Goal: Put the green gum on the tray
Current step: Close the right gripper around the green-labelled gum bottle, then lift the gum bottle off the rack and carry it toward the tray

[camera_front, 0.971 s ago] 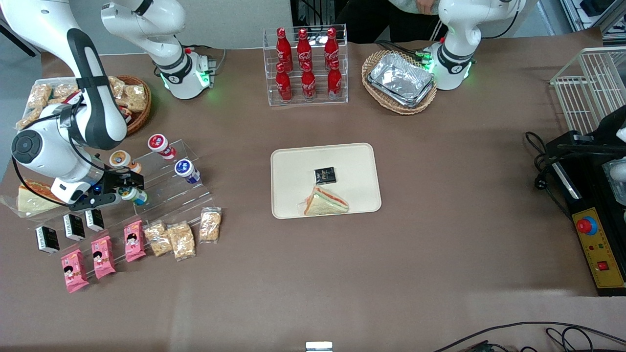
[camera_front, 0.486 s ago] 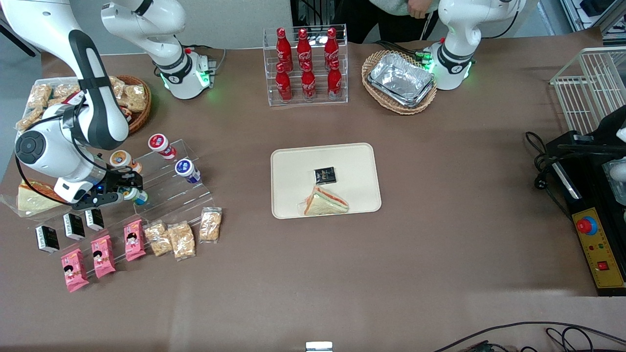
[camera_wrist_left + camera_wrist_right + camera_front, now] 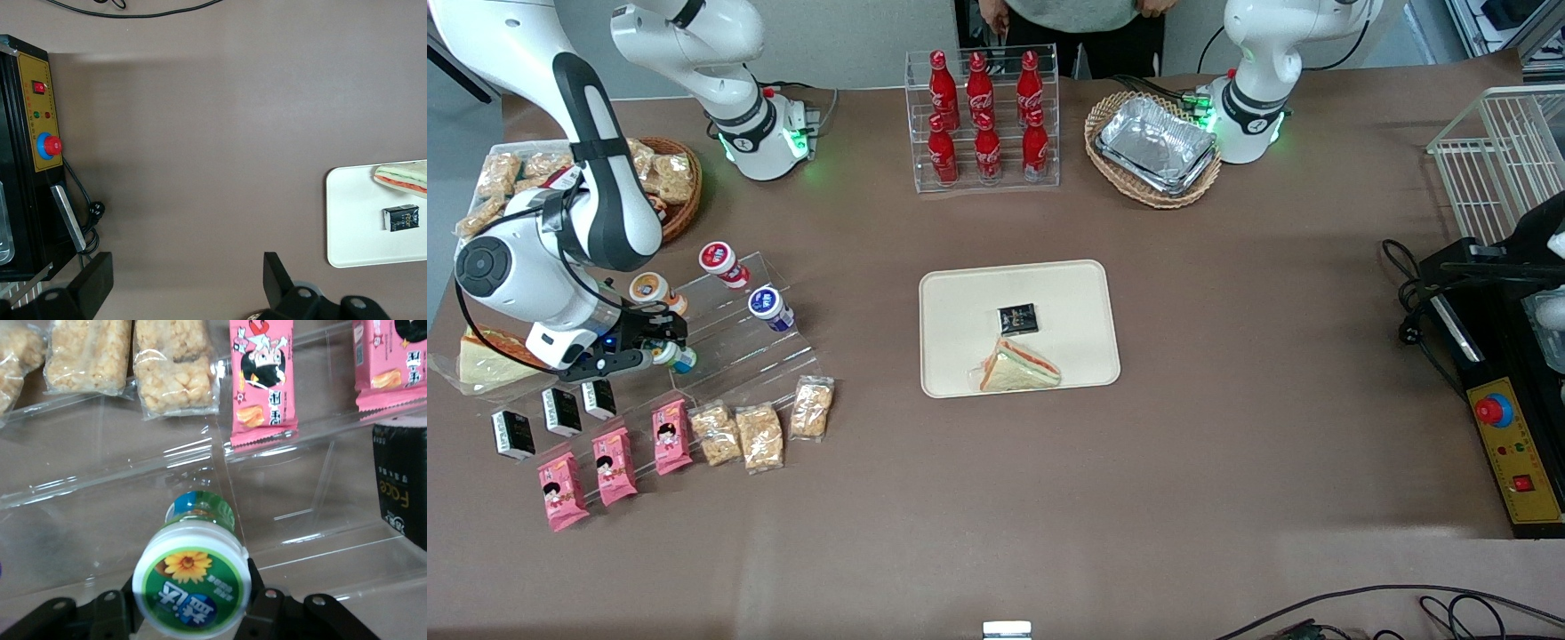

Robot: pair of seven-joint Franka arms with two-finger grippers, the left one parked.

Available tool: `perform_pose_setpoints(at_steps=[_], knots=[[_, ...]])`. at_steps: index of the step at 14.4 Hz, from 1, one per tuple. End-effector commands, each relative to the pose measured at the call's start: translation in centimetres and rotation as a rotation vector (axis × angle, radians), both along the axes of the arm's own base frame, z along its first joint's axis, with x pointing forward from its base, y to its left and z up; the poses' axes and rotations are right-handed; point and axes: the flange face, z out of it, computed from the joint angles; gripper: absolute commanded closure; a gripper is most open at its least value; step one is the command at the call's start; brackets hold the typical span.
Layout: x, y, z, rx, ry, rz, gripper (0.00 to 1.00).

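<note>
The green gum [image 3: 191,577], a small bottle with a round green-and-white lid showing a yellow flower, sits between the fingers of my right gripper [image 3: 191,607], which is shut on it. In the front view the gripper [image 3: 660,348] holds the gum [image 3: 673,356] at the clear acrylic step stand [image 3: 738,342], toward the working arm's end of the table. The cream-beige tray [image 3: 960,302] lies at the table's middle, holding a wrapped sandwich [image 3: 1018,366] and a small black packet [image 3: 1017,318]. The tray also shows in the left wrist view [image 3: 353,227].
On the stand are an orange-lidded bottle [image 3: 647,289], a red-lidded bottle [image 3: 719,260] and a blue-lidded bottle [image 3: 767,305]. Pink snack packs [image 3: 614,464], cereal bars [image 3: 760,436] and black boxes [image 3: 560,411] lie nearer the camera. A cola bottle rack [image 3: 983,120] and a wicker basket of foil trays [image 3: 1154,147] stand farther back.
The gripper with the green gum has shifted slightly; the stand and its bottles have nudged a little. The tray and its contents have not moved.
</note>
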Motion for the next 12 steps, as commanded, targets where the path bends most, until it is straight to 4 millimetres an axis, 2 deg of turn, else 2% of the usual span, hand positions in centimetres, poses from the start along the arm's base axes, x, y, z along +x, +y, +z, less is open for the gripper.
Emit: perform_pose_setpoints(at_steps=[1, 3, 6, 9, 11, 12], knots=[[1.5, 0.5, 3.3, -0.008, -0.069, 0.01, 0.62], [2.8, 0.5, 6.1, -0.006, -0.075, 0.013, 0.62], [4.7, 0.9, 11.4, 0.0, -0.045, 0.021, 0.61], [5.2, 4.1, 17.5, 0.009, 0.03, 0.024, 0.62], [4.8, 8.1, 22.0, -0.005, 0.08, -0.062, 0.62], [4.3, 10.3, 23.5, -0.009, 0.107, -0.099, 0.62]])
